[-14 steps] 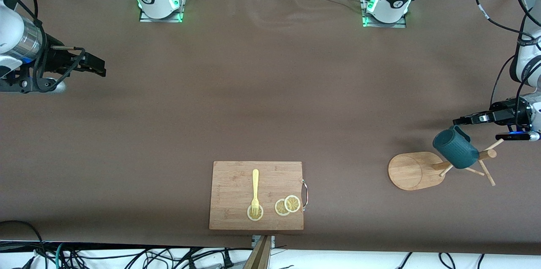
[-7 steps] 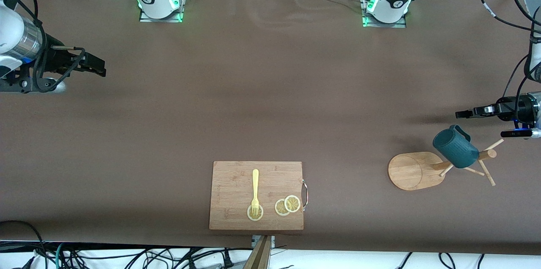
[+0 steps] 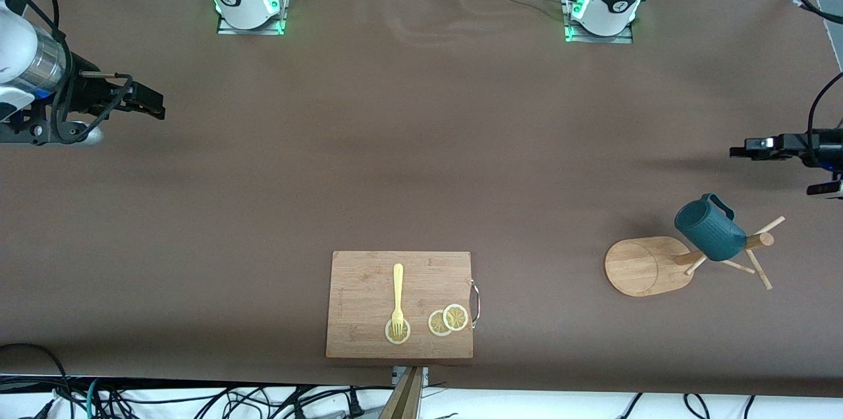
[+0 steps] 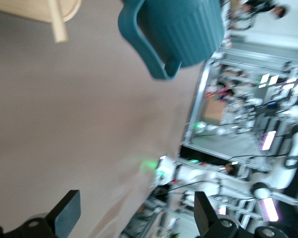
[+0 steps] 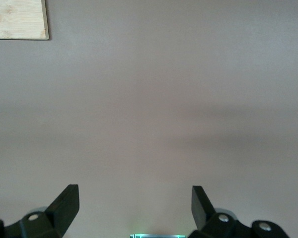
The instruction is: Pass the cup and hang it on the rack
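Note:
The dark teal cup (image 3: 710,231) hangs on a peg of the light wooden rack (image 3: 649,265) near the left arm's end of the table. In the left wrist view the cup (image 4: 176,29) shows with its loop handle free, well clear of the fingers. My left gripper (image 3: 741,150) is open and empty, up in the air over bare table beside the rack; its own view shows it too (image 4: 136,210). My right gripper (image 3: 158,106) is open and empty, waiting over the right arm's end of the table; its own view shows it over bare table (image 5: 135,203).
A rectangular wooden cutting board (image 3: 369,280) lies near the front edge with a yellow fork (image 3: 397,300) and lemon slices (image 3: 448,319) on it. Its corner shows in the right wrist view (image 5: 17,19). A brown cloth covers the table.
My left gripper has drawn back and up from the cup, toward the table's end. The cup stays hanging on the rack. The right arm has not moved.

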`<action>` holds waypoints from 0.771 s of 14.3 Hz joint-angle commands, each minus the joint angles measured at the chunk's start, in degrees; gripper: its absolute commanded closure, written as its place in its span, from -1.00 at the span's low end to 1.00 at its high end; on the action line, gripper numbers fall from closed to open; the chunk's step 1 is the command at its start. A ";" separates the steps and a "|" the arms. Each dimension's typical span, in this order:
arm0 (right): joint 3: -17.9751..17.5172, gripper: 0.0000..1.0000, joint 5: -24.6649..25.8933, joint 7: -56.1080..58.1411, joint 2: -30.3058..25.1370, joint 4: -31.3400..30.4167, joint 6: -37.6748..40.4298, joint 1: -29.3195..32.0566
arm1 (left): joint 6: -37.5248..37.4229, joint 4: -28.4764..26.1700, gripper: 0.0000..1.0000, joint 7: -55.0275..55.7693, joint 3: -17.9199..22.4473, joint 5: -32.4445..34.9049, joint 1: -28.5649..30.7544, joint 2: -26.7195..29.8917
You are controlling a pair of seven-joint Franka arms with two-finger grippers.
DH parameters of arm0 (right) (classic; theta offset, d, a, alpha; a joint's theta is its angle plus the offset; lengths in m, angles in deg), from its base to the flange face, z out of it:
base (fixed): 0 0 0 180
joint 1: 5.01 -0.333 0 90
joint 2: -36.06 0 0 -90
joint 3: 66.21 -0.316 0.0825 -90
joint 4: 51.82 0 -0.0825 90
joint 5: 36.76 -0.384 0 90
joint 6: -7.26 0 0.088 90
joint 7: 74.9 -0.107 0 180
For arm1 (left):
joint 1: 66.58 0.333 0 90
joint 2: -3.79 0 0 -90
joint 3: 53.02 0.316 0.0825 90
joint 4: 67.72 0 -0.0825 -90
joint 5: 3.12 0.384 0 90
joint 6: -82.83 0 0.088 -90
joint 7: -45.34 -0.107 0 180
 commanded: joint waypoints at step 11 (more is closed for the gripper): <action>-0.47 -1.00 0.26 0.98 0.28 1.12 0.32 0.68 | 6.98 8.43 -1.00 24.32 -9.69 32.59 -19.30 17.82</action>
